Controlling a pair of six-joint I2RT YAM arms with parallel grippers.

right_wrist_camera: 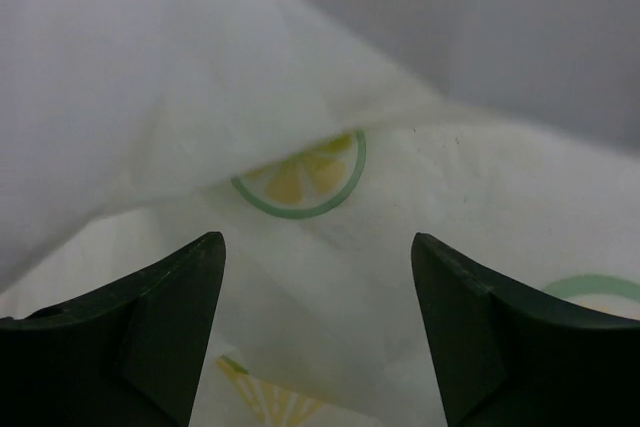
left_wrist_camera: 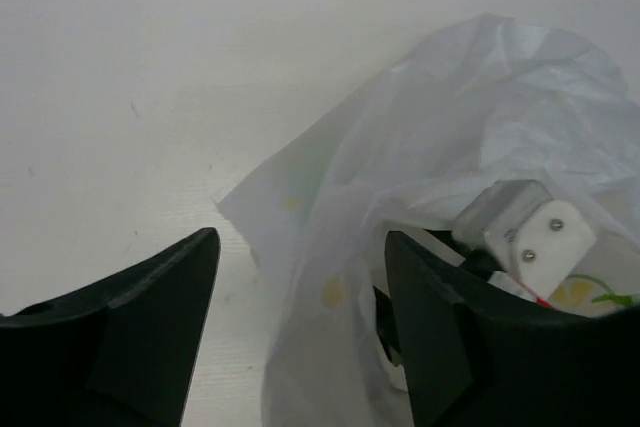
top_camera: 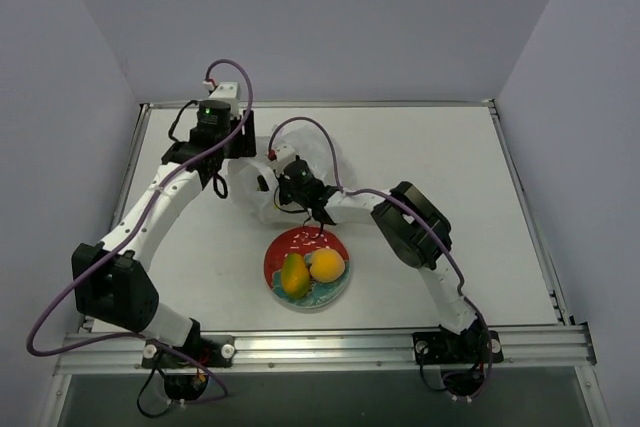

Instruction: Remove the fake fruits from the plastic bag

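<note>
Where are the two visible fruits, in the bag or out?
Out. The mango and round orange fruit lie on the plate, outside the plastic bag.

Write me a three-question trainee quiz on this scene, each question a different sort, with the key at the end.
1. True or false: the plate holds three fake fruits.
2. Where is the right gripper? A over the plate; B inside the plastic bag; C beside its own base.
3. Fill in: the left gripper has its jaws ____.
Key: 1 false, it holds two; 2 B; 3 open.
</note>
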